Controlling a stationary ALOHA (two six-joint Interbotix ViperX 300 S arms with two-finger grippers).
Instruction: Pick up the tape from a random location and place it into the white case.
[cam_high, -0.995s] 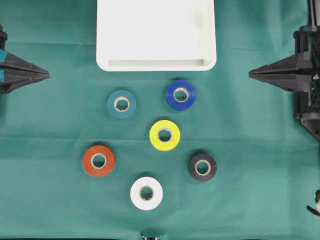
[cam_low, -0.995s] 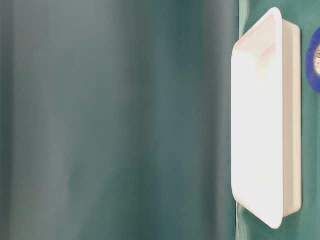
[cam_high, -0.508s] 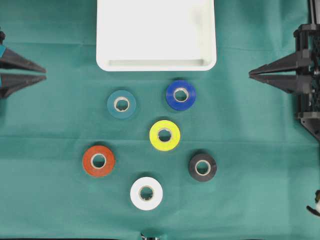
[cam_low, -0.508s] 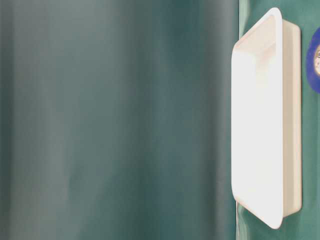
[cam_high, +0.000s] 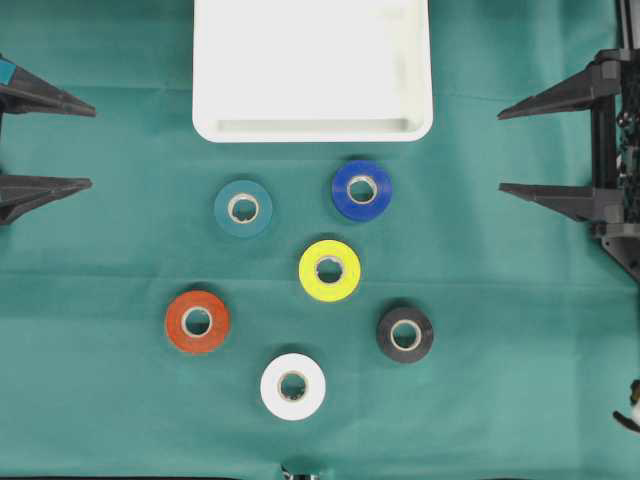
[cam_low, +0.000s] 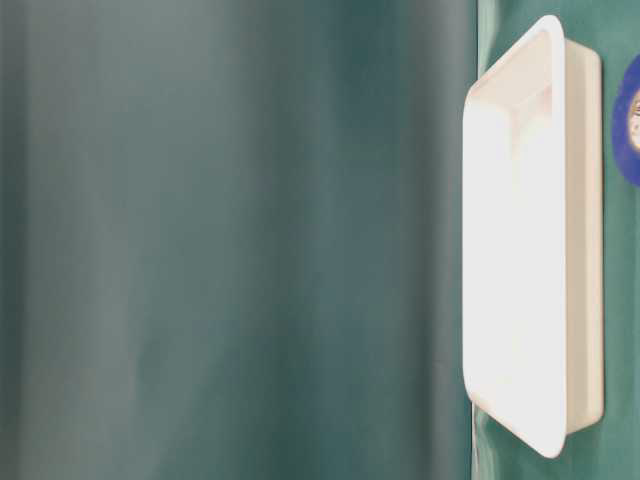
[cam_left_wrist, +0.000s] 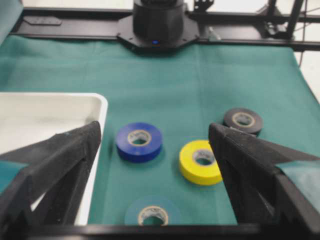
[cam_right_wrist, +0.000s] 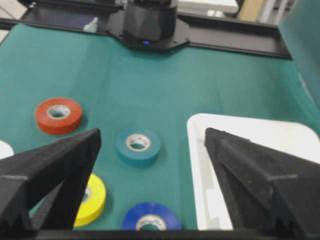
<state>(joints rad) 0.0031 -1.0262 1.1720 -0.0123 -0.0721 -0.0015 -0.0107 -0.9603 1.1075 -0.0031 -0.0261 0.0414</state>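
Now both hands wider apart, prob.

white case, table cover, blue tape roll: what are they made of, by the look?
The white case: likely moulded plastic, smooth and slightly glossy; rounded corners, raised rim, bright sheen in the table-level view.
The table cover: matte green woven fabric, judging by soft creases and no glare.
The blue tape roll: probably vinyl electrical tape with a faint sheen, wound on a pale core, possibly cardboard.
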